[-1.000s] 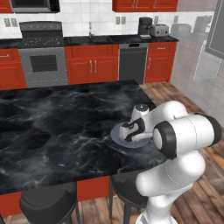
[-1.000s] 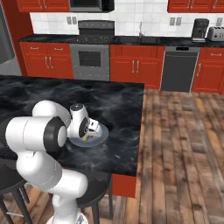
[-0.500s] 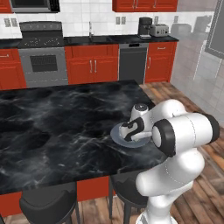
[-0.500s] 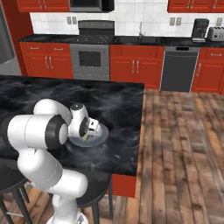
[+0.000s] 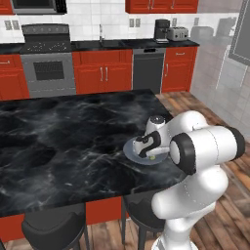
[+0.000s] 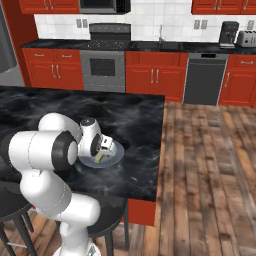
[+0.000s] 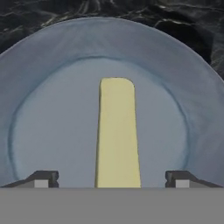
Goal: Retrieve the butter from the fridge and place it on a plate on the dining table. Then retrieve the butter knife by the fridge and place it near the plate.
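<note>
A: Gripper state?

B: Spread wide. Hand view: gripper (image 7: 111,179) at bottom centre, one tip low left, one low right, pinching nothing.

A: And the butter?

B: Flat on the plate. Butter (image 7: 116,131) running from bottom centre up toward mid-frame, between the two tips, clear of both. Long axis pointing straight away from the gripper, crosswise to the line joining the tips.

A: Centred on the plate?

B: Near enough. Plate (image 7: 183,74) curving round it on both sides, rim arching across the upper frame. Beyond the rim, black veined marble of the dining table (image 7: 43,8) along the top edge.

A: From the base cameras?

B: Left base view: plate right of centre, close to the table's near right corner, gripper hovering low over it. Right base view: yellow sliver just under the hand, left of centre.

A: Next move, at a guess?

B: Straight lift off, tips kept apart to avoid nudging the stick. Then off for the butter knife.
</note>
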